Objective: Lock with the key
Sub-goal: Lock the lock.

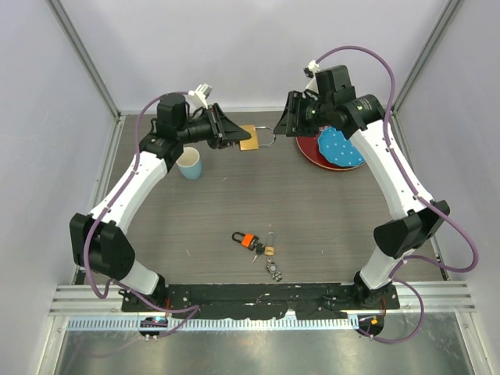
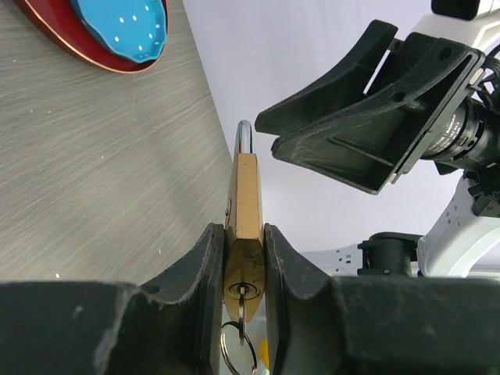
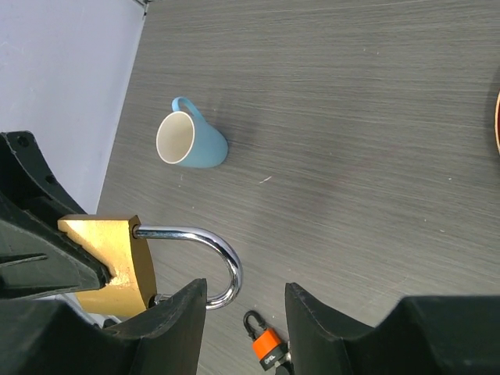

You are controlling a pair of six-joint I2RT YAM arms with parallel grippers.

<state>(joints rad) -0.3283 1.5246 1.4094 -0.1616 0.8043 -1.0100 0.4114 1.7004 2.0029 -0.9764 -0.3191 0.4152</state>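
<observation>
My left gripper (image 1: 237, 138) is shut on the body of the big brass padlock (image 1: 249, 138), held above the far middle of the table. In the left wrist view (image 2: 244, 231) the jaws pinch the padlock (image 2: 248, 191), and a thin metal key with a ring sits in its keyhole. Its silver shackle (image 3: 223, 258) points at my right gripper (image 1: 284, 125), which is open with the shackle's bend just beside its left fingertip (image 3: 244, 303). A small padlock with an orange body and a black shackle (image 1: 248, 240) lies on the table near the front, and shows in the right wrist view (image 3: 266, 344).
A tiny brass padlock (image 1: 269, 251) with a silver keychain (image 1: 275, 269) lies beside the orange and black padlock. A light blue mug (image 1: 188, 163) stands at the left. A red plate (image 1: 312, 152) with a blue dotted thing on it (image 1: 340, 144) is at the back right.
</observation>
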